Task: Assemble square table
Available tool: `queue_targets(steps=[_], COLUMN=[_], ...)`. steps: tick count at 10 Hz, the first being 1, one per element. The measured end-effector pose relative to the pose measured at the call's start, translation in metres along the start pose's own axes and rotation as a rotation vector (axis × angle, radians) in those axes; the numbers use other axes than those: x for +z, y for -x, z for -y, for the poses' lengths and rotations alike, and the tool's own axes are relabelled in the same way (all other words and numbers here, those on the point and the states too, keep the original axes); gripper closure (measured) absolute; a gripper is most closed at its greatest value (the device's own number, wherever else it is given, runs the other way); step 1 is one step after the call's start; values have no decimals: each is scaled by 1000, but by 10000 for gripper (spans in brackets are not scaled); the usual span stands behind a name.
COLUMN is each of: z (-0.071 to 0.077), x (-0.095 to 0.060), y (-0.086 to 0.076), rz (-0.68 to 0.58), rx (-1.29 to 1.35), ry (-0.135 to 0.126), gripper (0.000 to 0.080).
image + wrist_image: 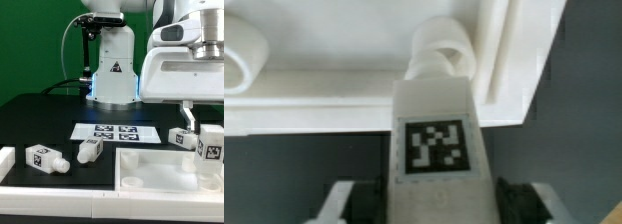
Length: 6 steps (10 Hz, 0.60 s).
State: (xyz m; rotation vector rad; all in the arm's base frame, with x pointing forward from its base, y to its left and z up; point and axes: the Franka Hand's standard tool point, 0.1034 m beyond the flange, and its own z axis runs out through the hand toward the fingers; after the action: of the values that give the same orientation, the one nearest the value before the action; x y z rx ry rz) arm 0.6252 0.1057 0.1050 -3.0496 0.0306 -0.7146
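Black tabletop [40,115] | pincer [434,200] clamped on leg [438,140] (tag showing) | leg tip over corner of top [331,85].

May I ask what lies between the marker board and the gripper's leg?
A loose leg lies there, close to the held leg, as the exterior view shows.

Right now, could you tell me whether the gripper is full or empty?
Full: in the wrist view, the gripper is shut on a tagged leg between its fingers.
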Motion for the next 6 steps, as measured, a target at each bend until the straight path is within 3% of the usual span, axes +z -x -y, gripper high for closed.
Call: queue_targets(steps=[6], z=[8], x=[7], y=[8], rz=[0], rx=[-18], ry=[-3], gripper=[511])
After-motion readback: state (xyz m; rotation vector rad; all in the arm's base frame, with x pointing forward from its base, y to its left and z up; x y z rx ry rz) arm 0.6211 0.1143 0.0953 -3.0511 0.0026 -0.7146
